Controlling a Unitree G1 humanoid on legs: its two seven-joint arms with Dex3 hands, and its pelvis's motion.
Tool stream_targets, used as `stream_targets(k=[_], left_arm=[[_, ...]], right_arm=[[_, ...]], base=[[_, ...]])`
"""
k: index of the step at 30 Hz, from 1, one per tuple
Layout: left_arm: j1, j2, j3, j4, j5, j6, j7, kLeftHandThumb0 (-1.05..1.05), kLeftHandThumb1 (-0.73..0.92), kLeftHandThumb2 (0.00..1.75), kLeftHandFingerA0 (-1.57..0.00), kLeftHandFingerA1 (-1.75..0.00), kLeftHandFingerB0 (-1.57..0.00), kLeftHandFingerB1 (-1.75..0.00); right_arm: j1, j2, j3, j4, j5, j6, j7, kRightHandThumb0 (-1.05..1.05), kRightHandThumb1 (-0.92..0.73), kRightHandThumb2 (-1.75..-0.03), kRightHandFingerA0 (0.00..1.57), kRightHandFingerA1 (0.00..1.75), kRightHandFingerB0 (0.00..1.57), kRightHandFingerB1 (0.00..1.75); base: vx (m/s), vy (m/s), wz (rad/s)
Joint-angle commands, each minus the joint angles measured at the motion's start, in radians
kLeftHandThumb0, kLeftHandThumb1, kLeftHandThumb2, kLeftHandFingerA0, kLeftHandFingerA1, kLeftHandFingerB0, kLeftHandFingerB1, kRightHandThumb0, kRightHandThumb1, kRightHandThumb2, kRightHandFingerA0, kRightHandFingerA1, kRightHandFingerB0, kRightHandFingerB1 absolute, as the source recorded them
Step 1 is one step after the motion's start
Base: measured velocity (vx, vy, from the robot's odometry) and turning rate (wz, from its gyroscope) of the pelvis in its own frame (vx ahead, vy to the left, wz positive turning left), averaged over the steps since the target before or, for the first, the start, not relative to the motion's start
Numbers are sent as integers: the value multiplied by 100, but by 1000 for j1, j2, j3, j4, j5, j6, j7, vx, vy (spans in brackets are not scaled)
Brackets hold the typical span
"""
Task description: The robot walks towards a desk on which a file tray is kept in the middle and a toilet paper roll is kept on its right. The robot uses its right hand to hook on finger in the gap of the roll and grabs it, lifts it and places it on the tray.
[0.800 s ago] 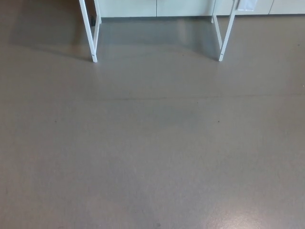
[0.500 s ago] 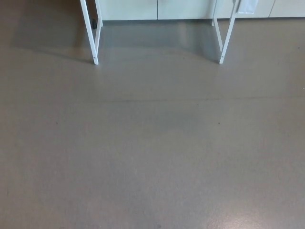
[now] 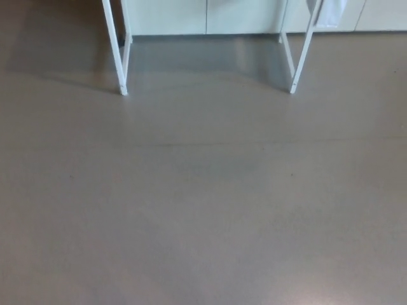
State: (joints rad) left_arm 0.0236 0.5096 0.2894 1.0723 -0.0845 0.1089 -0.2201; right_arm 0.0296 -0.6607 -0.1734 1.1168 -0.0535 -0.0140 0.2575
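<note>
Camera shifted, two white desk legs [image 3: 116, 51] lower, grey floor [image 3: 203, 203]

Whole view shifted: camera advanced. White bench legs, left [image 3: 118, 60] and right [image 3: 297, 60], sit lower in the frame than before, with more of the far cabinet base [image 3: 203, 16] visible.

White frame legs [image 3: 116, 54] stand on grey floor [image 3: 203, 210]
</note>
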Motion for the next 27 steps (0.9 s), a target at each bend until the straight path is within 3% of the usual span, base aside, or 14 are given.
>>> stream_targets(k=[1,3,4,7,8,9,16,18,19,20,21,22,23,27], left_arm=[[21,22,31,20,-27,-1,-5,-91,66,110,-13,-72,-9,-62],[44,18,32,-3,-25,1,-9,-90,65,109,-10,-70,-8,-60],[70,18,26,-8,-17,-16,-16,-85,88,69,-9,-80,0,-60],[103,19,13,-22,-7,-27,-23,-84,90,67,-3,-86,0,-66],[110,19,-10,2,19,-42,-8,-87,91,67,-12,-85,-6,-67],[113,16,-5,2,10,-32,-3,-87,89,67,-10,-89,-9,-71],[130,6,8,-45,-12,29,4,-85,90,66,-9,-81,-8,-66],[139,5,4,-67,-9,39,7,-84,91,67,-10,-82,-9,-67],[138,5,7,-69,-12,46,9,-89,67,111,-17,-71,-16,-65],[135,4,9,-63,-15,45,11,-84,90,67,-11,-80,-11,-66],[134,3,11,-57,-15,40,15,-84,90,67,-10,-79,-10,-66],[136,5,3,-62,-6,40,19,-91,69,113,-19,-72,-15,-65],[138,9,-14,-66,12,37,21,-86,72,118,-14,-69,-8,-61],[133,9,-12,-56,2,37,25,-89,68,113,-18,-72,-16,-65]], right_arm=[[34,-24,54,-29,-45,-1,8,-79,-56,-90,2,17,2,18],[41,-29,69,-23,-48,-1,10,-77,-55,-91,1,19,2,19],[59,-30,73,-16,-46,-16,11,-71,-55,-81,4,21,1,21],[80,-29,51,-4,-13,-31,40,-69,-52,-88,0,18,2,21],[94,-31,51,2,-16,-22,33,-66,-66,-60,1,22,5,23],[104,-30,49,3,-16,-34,26,-71,-51,-87,2,20,4,24],[178,-53,85,-147,-48,46,14,-75,-55,-92,0,26,5,25],[174,-54,81,-128,-38,21,30,-86,-58,-90,8,15,9,16],[181,-53,75,-140,-32,26,31,-85,-57,-89,8,15,9,18],[180,-54,81,-144,-39,33,25,-85,-58,-92,8,21,8,20],[177,-53,83,-138,-42,32,23,-85,-56,-89,7,18,10,18],[169,-45,58,-115,-11,20,42,-73,-55,-73,1,17,4,20],[155,-44,54,-90,-4,23,56,-83,-55,-88,6,16,6,17],[165,-52,82,-116,-43,26,27,-81,-57,-91,7,22,6,20]], base=[[238,177,14],[245,134,0],[221,76,5],[256,-25,9],[277,-44,9],[287,-81,10],[303,-202,15],[298,-180,32],[277,-126,-3],[225,-112,5],[296,-84,1],[316,-51,-1],[332,-18,-2],[330,49,-14]])
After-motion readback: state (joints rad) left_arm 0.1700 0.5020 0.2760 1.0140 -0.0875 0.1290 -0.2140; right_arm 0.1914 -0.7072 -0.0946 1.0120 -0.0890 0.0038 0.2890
